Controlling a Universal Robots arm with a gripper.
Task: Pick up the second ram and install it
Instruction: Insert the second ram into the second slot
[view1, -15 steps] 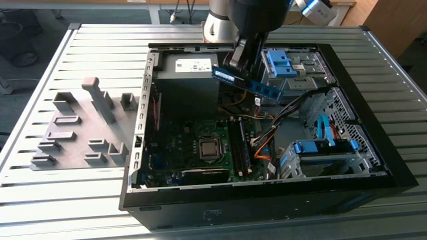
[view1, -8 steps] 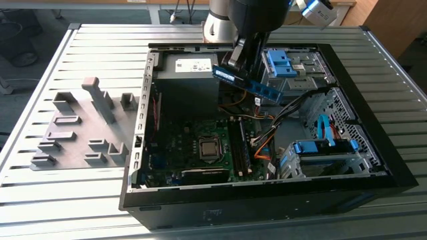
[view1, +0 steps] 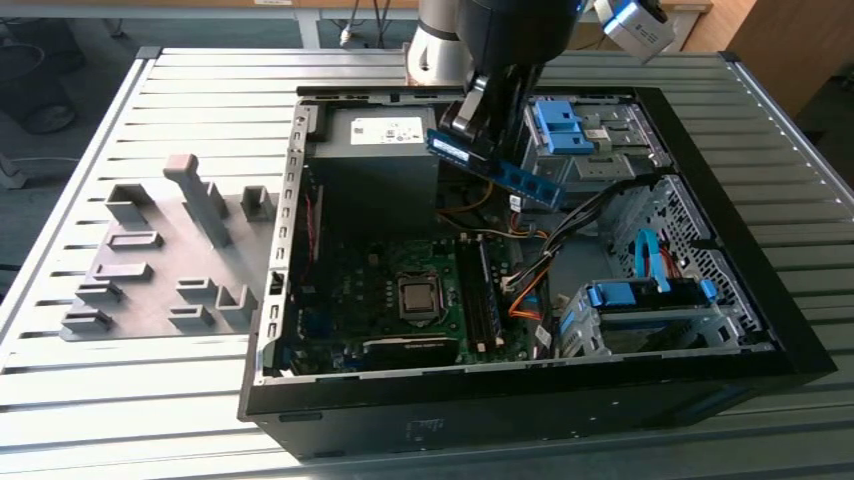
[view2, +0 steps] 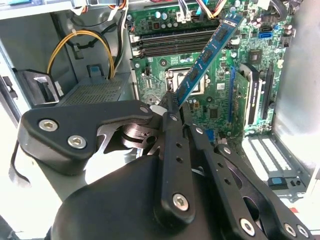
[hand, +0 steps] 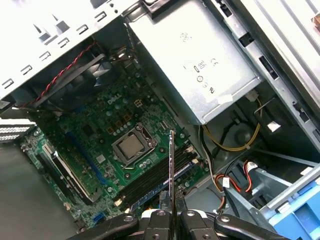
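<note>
In the exterior view, the open computer case (view1: 534, 420) lies nearest the camera on the slatted metal surface (view1: 80, 400), its motherboard (view1: 400, 300) exposed with the bare processor in the middle. Above the case's far part the robot arm (view1: 467, 40) reaches down, and the hand (view1: 467, 120) pinches the second ram (view1: 497, 170) near its middle; the board hangs tilted in the air over the gap beside the power supply (view1: 380, 150), clear of the motherboard. Toward the exterior view's left, a grey fixture plate with upright blocks (view1: 167, 260) rests on the surface beside the case.

In the second wrist view, the black linkage of the hand (view2: 172, 107) is closest, its fingers (view2: 170, 102) pressed together near the middle of the second ram (view2: 205, 55). The board slants away over the green motherboard (view2: 220, 95), above the processor socket (view2: 185, 80), with the memory slots (view2: 170, 42) beyond.

In the first wrist view, the hand (hand: 171, 212) sits at the near edge, gripping the second ram (hand: 171, 170), seen edge-on as a thin upright line. Past it lie the memory slots (hand: 155, 175), the processor socket (hand: 131, 145) and the silver power supply (hand: 200, 65).
</note>
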